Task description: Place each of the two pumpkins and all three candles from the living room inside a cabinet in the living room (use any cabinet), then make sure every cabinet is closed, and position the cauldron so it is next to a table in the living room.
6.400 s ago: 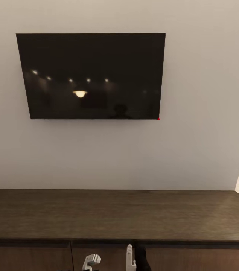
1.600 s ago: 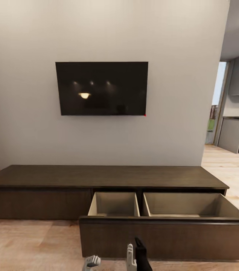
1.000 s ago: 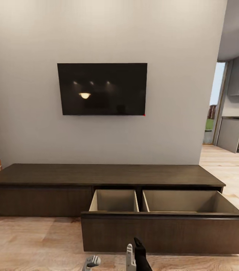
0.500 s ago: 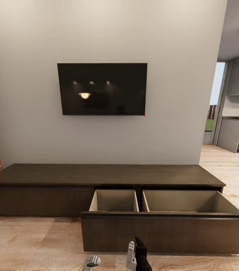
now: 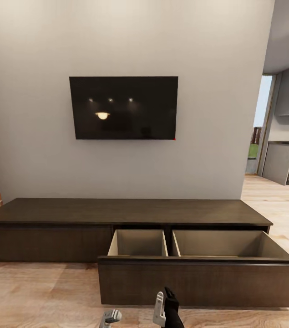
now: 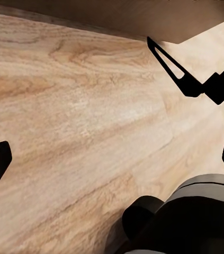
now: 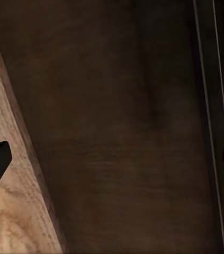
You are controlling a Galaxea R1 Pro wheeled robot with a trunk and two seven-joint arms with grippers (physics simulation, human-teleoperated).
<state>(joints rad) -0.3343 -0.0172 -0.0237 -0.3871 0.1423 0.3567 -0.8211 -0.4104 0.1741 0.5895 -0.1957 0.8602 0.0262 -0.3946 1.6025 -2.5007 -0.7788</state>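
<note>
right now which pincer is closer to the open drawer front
Right. The right pincer sits just before the drawer front, which faces its wrist camera. The left pincer hangs lower, off toward the front's left end, over floor.

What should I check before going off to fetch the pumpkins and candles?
1. Cabinet drawer pulled out: ok, both compartments show.
2. Compartments free of contents: ok as far as visible; the floors near the front are hidden behind the drawer front.
3. Left gripper free: ok, fingers spread with only floor between them.
4. Right gripper free: ok, fingers spread, facing the drawer front, holding nothing.
5. Pumpkins, candles, cauldron located: cannot tell from these views.
6. Every cabinet closed: not ok yet.
</note>
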